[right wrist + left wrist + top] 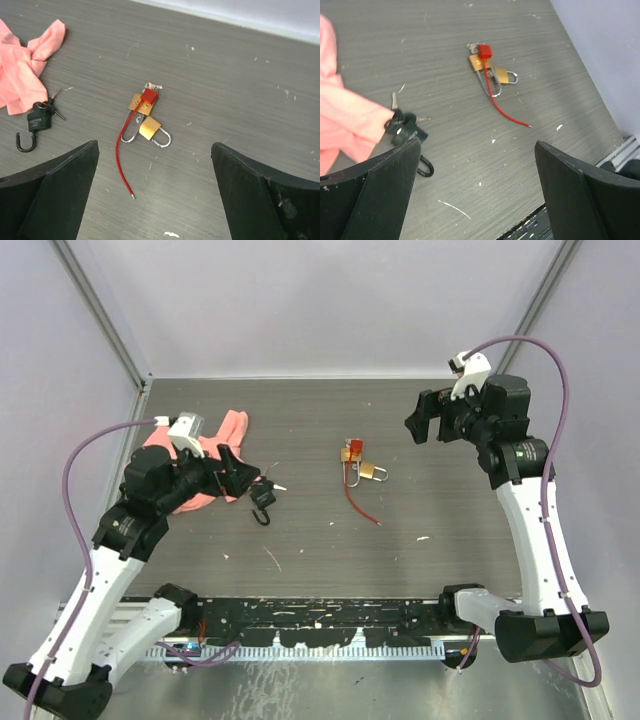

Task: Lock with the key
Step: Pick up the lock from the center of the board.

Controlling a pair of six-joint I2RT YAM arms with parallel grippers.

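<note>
Hangs over the table (450, 530) with left gripper (477, 150) and right gripper (154, 147) both spread wide, clasping nothing. Shows two brass padlocks (149, 128) mid-table under a red tag (148, 95), red cable (119, 150) trailing; cannot tell if threaded. Places black padlock (37, 121) with keys (52, 102) beside pink cloth (22, 75), partly hidden behind a left finger (380, 190).

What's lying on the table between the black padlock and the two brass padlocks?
Only bare tabletop between the black padlock and the brass padlocks; the right wrist view shows it, red cable beside the brass ones.
</note>
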